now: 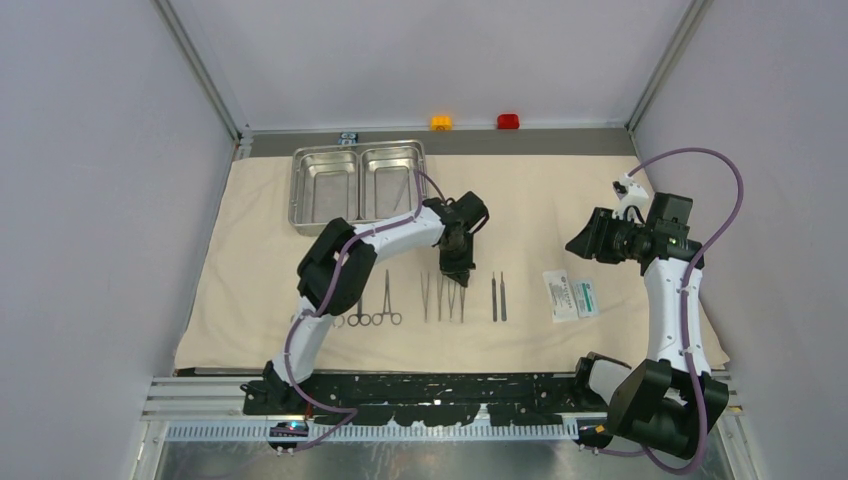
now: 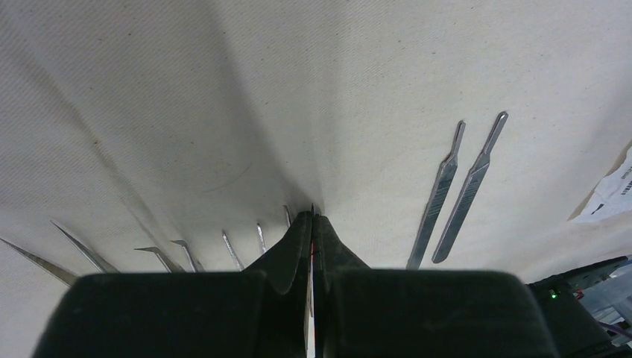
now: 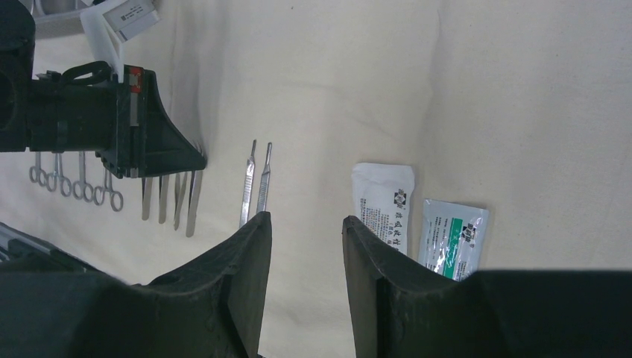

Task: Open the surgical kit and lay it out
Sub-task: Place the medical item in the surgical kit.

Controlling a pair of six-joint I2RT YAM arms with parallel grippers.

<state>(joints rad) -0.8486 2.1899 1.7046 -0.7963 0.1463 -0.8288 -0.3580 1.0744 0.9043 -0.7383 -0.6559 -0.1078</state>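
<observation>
Left claw (image 1: 457,272) down in the tool row: one careless move spoils the layout.

Nearest me, the kit lies in a line on the cloth (image 1: 560,190): forceps (image 1: 375,300), tweezers (image 1: 443,297), straight tools (image 1: 498,296), packets (image 1: 572,297). My left claw has its fingers pressed together, tips at the far ends of the tweezers; I cannot tell whether a thin tool is pinched between them. If I lift or swing sideways carelessly, I think I could drag a tweezer askew, knock it into its neighbours, or ruck the cloth and shift the whole row. My right claw (image 1: 578,245) hangs above the cloth with fingers apart, holding nothing; a low sweep could brush the packets. Farthest off, the tray (image 1: 295,190) sits at the cloth's back edge, well clear.
</observation>
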